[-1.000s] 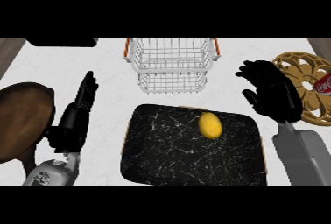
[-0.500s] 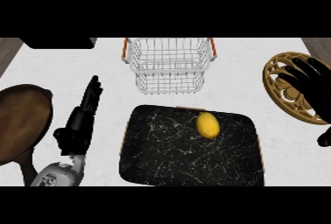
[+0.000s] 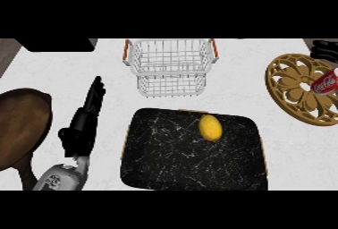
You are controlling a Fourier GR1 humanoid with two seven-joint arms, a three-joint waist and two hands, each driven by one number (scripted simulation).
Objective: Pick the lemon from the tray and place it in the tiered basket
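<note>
We see the lemon, a smooth yellow oval with a slightly darker underside, lying on the black marbled tray in its upper right part, nothing touching it. Just beyond the tray's far edge stands the white wire tiered basket with orange handles. Our left hand lies on the white tabletop left of the tray, its fingers straight and pointing away from us, holding nothing. Our right hand shows only as dark fingers at the upper right edge; we cannot tell how they are set. Below them a gold openwork trivet carries a red can, cut off by the edge. A brown wooden pan is cropped at the left.
</note>
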